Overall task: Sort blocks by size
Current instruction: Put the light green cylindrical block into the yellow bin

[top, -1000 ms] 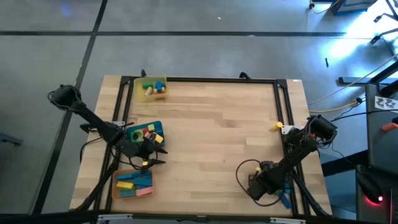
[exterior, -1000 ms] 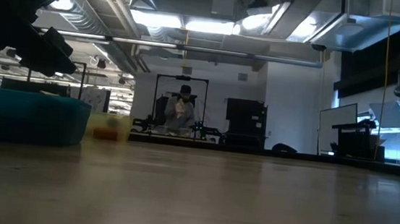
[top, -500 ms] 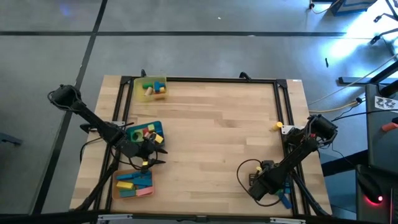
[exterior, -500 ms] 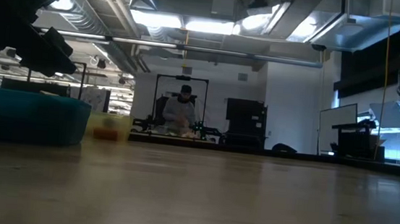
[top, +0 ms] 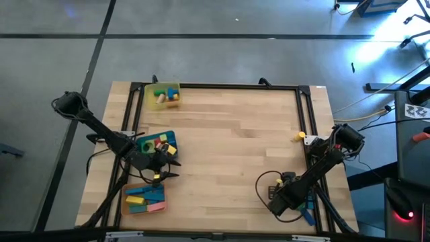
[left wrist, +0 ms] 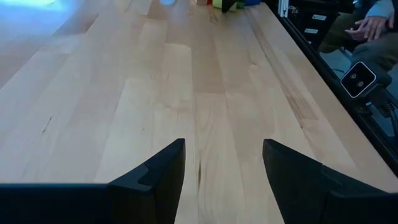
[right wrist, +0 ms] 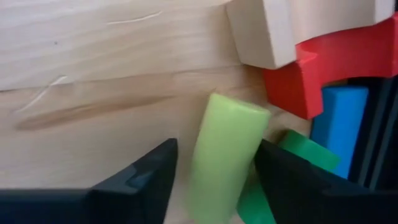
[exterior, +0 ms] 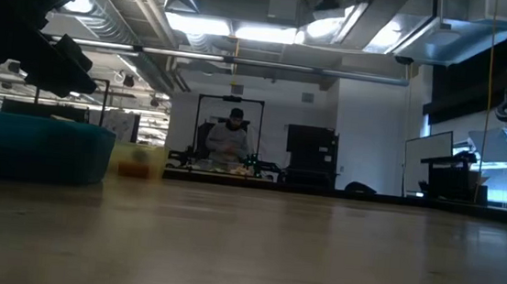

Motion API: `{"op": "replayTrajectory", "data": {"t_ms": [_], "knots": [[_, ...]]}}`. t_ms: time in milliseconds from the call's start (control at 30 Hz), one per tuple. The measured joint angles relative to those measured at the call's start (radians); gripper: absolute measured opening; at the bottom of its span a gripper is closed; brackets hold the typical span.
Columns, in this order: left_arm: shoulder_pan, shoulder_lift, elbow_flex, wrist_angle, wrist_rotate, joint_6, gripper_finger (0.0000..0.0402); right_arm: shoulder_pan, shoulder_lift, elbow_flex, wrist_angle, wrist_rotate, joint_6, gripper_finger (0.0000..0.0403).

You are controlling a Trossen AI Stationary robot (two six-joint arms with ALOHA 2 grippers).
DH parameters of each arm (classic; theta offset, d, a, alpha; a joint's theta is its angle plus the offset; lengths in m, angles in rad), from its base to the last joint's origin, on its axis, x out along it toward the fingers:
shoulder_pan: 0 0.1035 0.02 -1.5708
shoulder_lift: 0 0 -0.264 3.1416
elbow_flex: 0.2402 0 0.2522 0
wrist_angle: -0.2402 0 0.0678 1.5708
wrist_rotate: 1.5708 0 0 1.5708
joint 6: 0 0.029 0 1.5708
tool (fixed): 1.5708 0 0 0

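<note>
Near the table's front right corner, my right gripper (top: 282,203) points down over a small heap of blocks. Its open fingers stand on either side of a light green cylinder block (right wrist: 227,152) that lies on the table. Beside that block lie a bare wooden block (right wrist: 273,31), a red arch (right wrist: 336,62), a blue block (right wrist: 339,124) and a darker green one (right wrist: 295,162). My left gripper (top: 173,167) hangs open with nothing between its fingers, between the blue tray (top: 156,134) and the orange tray (top: 131,205). Both trays hold blocks. My right gripper has one finger (right wrist: 280,174) right at the light green block's long side (right wrist: 252,155); I cannot tell whether it touches. A thin gap shows at the other finger. The fingers come from above and lie across the block.
A yellow tray (top: 163,86) with a few blocks stands at the far left. A single yellow block (top: 300,136) lies by the right rail. The middle of the table (left wrist: 205,93) is bare wood. A black frame rail (top: 306,114) runs along the edges. A person sits far back in the room (exterior: 228,140).
</note>
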Motion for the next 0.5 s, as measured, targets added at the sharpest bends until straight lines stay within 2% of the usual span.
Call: {"op": "replayTrajectory", "data": {"t_ms": [200,367,500], "knots": [[0.000,0.000,0.000,0.000,0.000,0.000,0.0198,0.001,0.000,-0.001,0.027,0.009,-0.018,0.0135],[0.000,0.000,0.000,0.000,0.000,0.000,0.0198,0.003,0.000,-0.001,0.046,0.046,-0.058,0.0133],[0.000,0.000,0.000,0.006,0.000,0.009,0.0198,0.002,0.000,0.026,0.087,0.147,-0.103,0.0146]]}}
